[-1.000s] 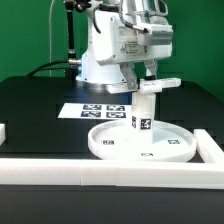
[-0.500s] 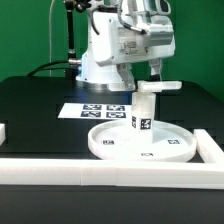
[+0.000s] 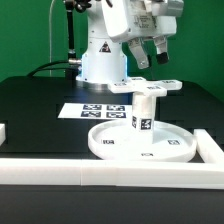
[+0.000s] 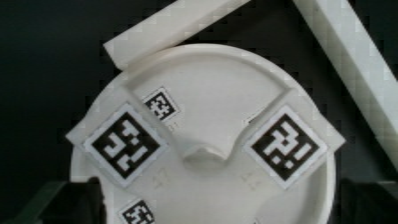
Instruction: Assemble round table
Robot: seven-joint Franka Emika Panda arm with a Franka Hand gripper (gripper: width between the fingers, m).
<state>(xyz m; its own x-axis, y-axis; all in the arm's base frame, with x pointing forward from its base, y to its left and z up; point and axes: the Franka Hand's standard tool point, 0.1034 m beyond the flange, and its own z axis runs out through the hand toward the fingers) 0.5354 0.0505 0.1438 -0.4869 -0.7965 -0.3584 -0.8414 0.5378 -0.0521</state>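
Well, looks close to finished. Spotting the large round disc flat on the black table, tucked just inside the front rail and the side rail on the exterior view's right, with the marker board just behind. Seeing the short cylinder upright near the middle of that disc, one tag turned toward the camera. Finding the cross-shaped piece laid level across the top of the cylinder, touching it.

So, counting all three parts stacked into one round table, upside down by the look of it. Hard to say whether screwed fully home or merely perched up there; no telling from this angle. Judging what is left: maybe a last tightening turn on the cross, maybe only flipping the whole thing onto its feet.

Now up to the gripper. Hanging above the cross, tilted, clearly apart from it. Showing jaws spread wide, with nothing between them and nothing touched.

Over on the wrist view, looking down on white tagged plastic of the table set. No sign of a finger closing on any of it.
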